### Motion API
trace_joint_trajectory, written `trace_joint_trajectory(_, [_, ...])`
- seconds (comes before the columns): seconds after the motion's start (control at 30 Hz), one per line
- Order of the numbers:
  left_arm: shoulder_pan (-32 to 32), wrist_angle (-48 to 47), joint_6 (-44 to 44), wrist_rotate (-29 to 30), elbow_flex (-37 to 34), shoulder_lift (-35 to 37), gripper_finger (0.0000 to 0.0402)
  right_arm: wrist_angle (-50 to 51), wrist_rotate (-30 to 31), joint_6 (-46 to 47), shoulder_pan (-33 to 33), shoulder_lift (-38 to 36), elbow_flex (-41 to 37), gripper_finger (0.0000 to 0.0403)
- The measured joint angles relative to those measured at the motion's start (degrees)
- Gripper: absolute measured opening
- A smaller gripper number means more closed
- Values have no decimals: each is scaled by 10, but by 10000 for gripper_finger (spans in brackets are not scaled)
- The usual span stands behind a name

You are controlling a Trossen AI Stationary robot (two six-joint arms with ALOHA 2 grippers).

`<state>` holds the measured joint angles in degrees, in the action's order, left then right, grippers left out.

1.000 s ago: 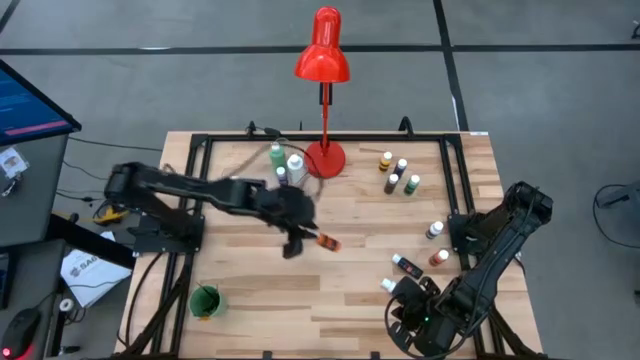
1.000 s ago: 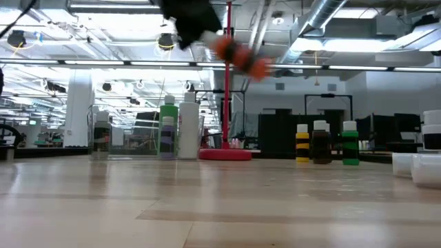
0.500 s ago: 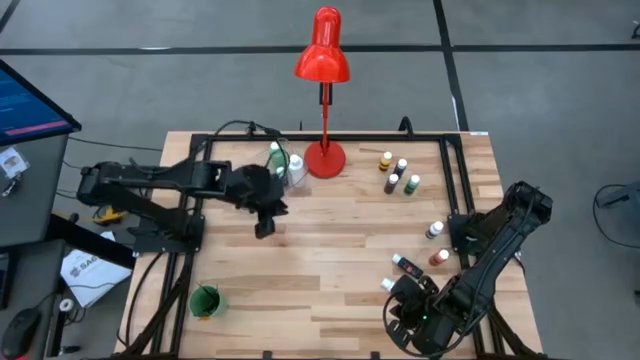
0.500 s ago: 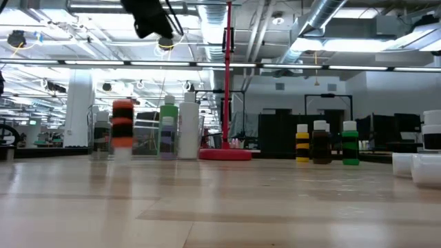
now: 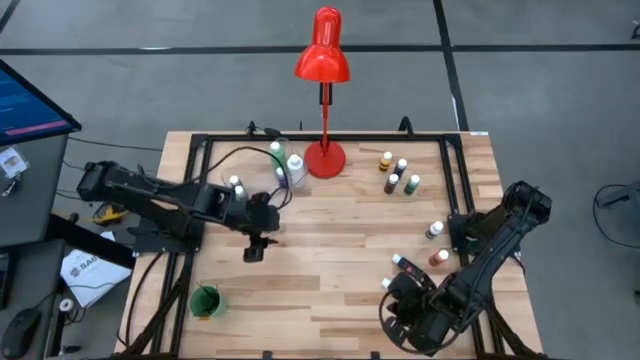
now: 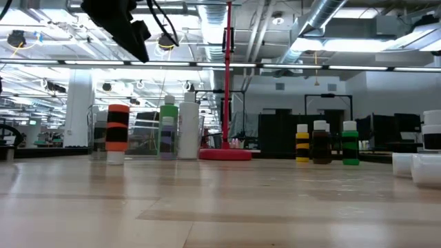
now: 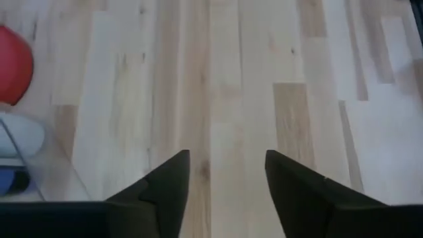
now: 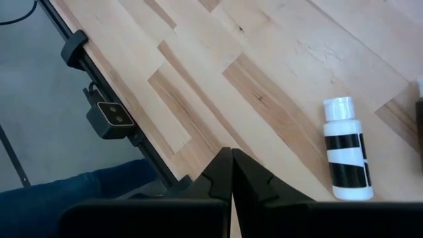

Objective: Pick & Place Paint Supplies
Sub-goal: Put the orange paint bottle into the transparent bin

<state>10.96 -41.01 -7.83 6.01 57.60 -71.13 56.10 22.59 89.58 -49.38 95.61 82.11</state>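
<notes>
The orange bottle (image 6: 118, 133) that was swinging through the air in the left gripper's (image 5: 256, 247) grasp a second ago now stands upright on the worktop (image 5: 340, 270), white cap down, at the left-rear part of the surface; in the high view it is hidden by the left arm. In the low view it stands to the left of the green bottle (image 6: 169, 130) and the white bottle (image 6: 188, 129), forming a row with them to the left of the red desk lamp (image 5: 322, 60). The left gripper has let go and pulled away from the bottle: its fingers (image 7: 168, 188) stand apart with only bare wood between them, and in the low view the gripper hangs high above the bottle, clear of it. So this placement looks finished, and the group near the lamp base has grown by one. The right gripper (image 8: 231, 173) hovers at the front-right corner with its fingers pressed together on nothing, a white bottle with black bands (image 8: 346, 149) lying near it. Plenty remains, by the look of it: a cluster of four bottles (image 5: 398, 174) stands at the rear right, and a few more (image 5: 436, 231) sit scattered close to the right arm. A green cup (image 5: 205, 300) sits at the front left.
</notes>
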Motion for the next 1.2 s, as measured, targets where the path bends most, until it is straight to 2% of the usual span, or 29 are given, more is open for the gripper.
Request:
trace_joint_trajectory(0.17, [-1,-9,44,1,-20,-4,223,0,0,-2,4,0,0,0])
trace_joint_trajectory(0.53, [-37,11,65,37,-105,-4,258,-2,0,-17,4,1,0,0])
trace_joint_trajectory(0.87, [-36,42,75,50,-116,-4,278,-2,0,-17,4,1,0,0])
trace_joint_trajectory(1.2, [-36,46,91,57,-116,0,281,-3,0,-17,4,1,0,0])
